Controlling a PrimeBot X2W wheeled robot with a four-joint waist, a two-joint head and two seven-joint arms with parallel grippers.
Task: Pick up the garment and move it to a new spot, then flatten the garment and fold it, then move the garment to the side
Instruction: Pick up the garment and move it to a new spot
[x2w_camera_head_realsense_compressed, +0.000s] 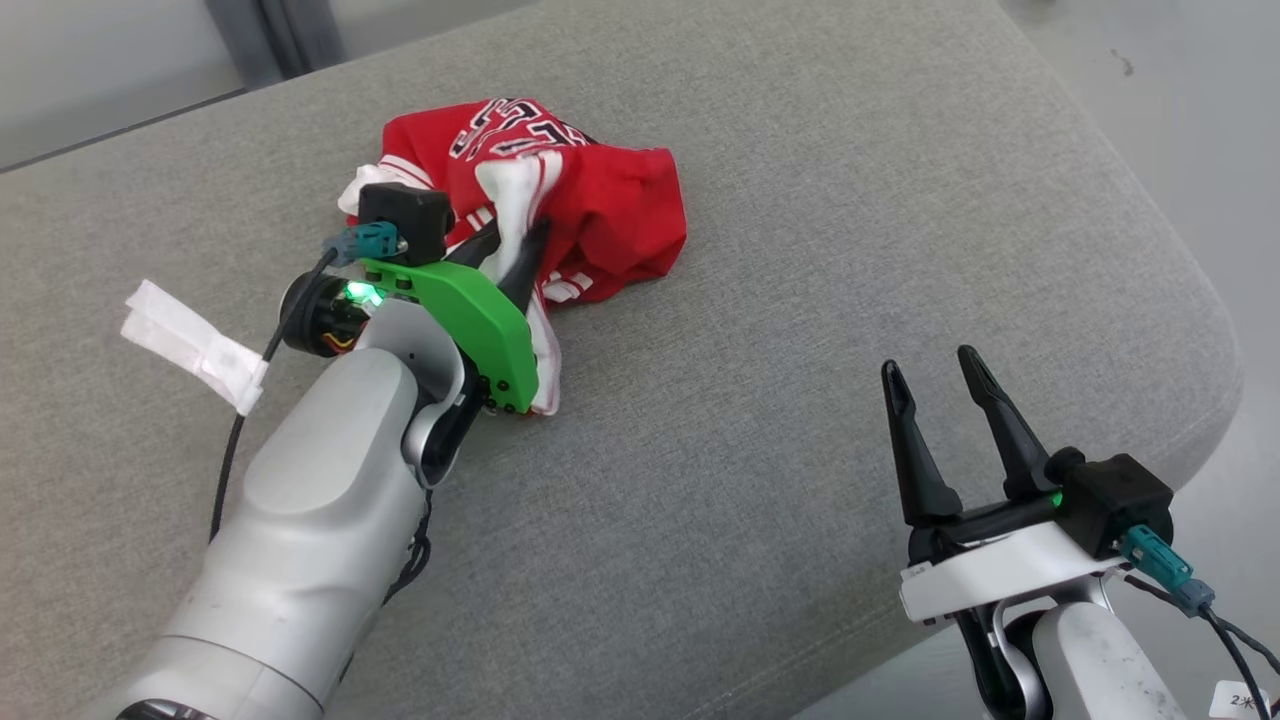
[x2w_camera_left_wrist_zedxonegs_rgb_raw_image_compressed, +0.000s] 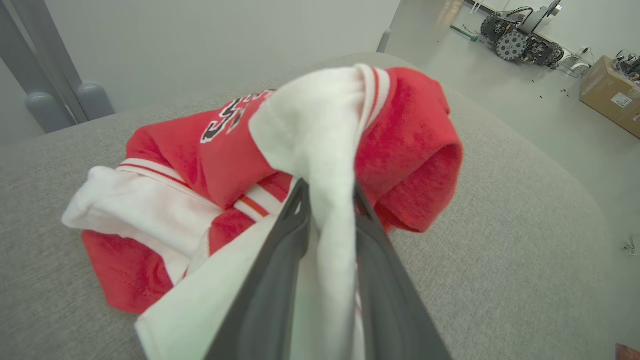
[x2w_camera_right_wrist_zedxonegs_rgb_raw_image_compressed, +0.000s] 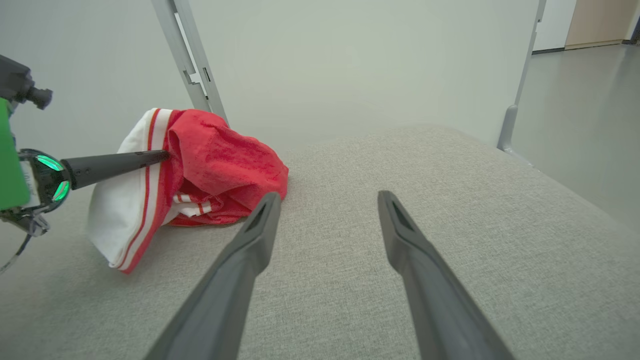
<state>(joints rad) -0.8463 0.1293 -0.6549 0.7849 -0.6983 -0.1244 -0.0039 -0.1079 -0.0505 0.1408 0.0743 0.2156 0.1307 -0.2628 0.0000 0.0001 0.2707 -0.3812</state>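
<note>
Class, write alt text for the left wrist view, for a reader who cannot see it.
A white fold of a crumpled red-and-white garment sits between the two dark fingers of the left pincer. The garment lies on a grey cushioned surface.

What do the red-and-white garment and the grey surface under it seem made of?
The garment looks like soft cloth, probably knit or fleece, with a matte finish. It bunches in loose folds and its red parts look fuzzy. The grey surface looks like woven upholstery fabric, also matte, with a fine heathered weave and a rounded, padded-looking edge. Its core is hidden.
</note>
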